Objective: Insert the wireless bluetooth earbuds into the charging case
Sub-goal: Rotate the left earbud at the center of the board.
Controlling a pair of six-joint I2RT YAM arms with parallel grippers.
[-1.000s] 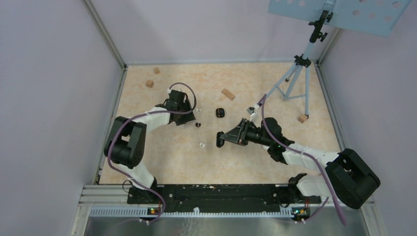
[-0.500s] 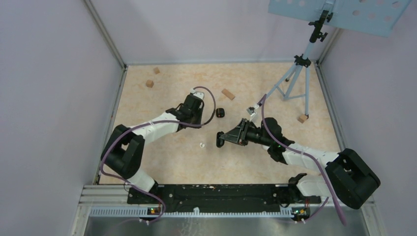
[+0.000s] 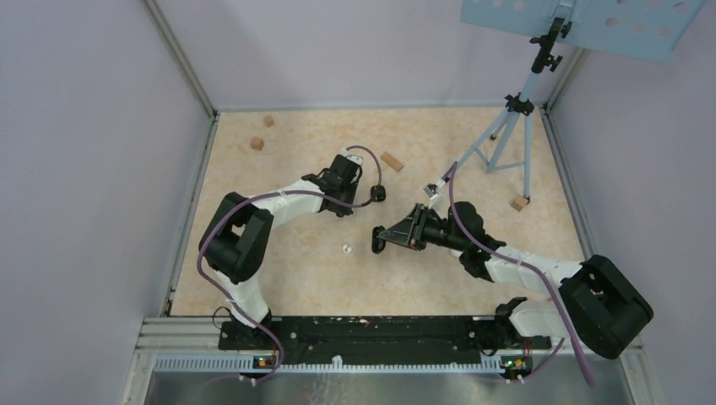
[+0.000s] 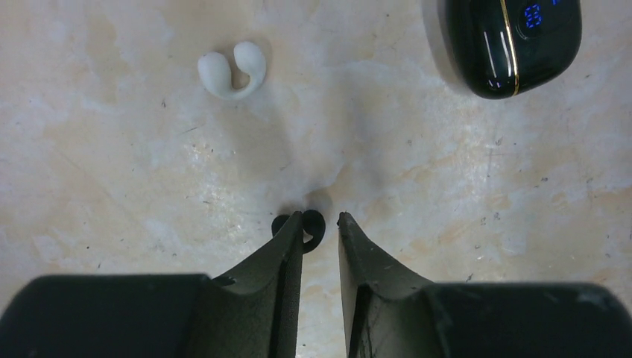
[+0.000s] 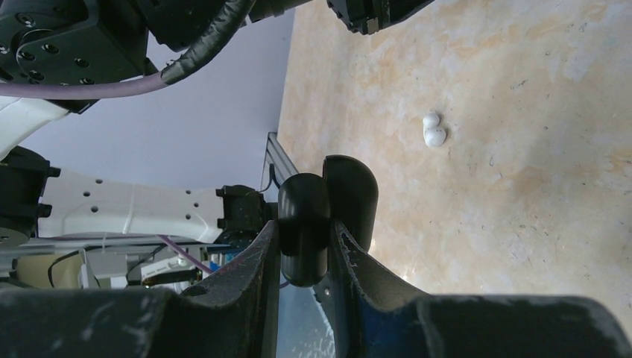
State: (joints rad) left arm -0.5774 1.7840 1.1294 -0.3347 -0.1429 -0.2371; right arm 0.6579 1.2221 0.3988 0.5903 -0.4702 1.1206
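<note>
My left gripper (image 3: 342,207) points down at the table left of a closed black case (image 3: 378,193). In the left wrist view its jaws (image 4: 320,220) stand a narrow gap apart. A black earbud (image 4: 313,230) lies on the table at the tip of the left finger, not clamped. A white earbud (image 4: 232,68) lies ahead, and the black case (image 4: 514,41) with a gold band is at the top right. My right gripper (image 3: 382,239) is shut on an open black charging case (image 5: 302,224), held above the table. Another white earbud (image 3: 346,249) (image 5: 434,130) lies left of it.
Tan wooden blocks lie at the far left (image 3: 257,143) (image 3: 268,121), centre back (image 3: 391,161) and right (image 3: 519,203). A blue tripod (image 3: 507,135) stands at the back right. Walls close in the table on three sides.
My left arm has swung right, from the left of the two small earbuds to the black one, close to the closed black case. The right arm and its case have not moved.
</note>
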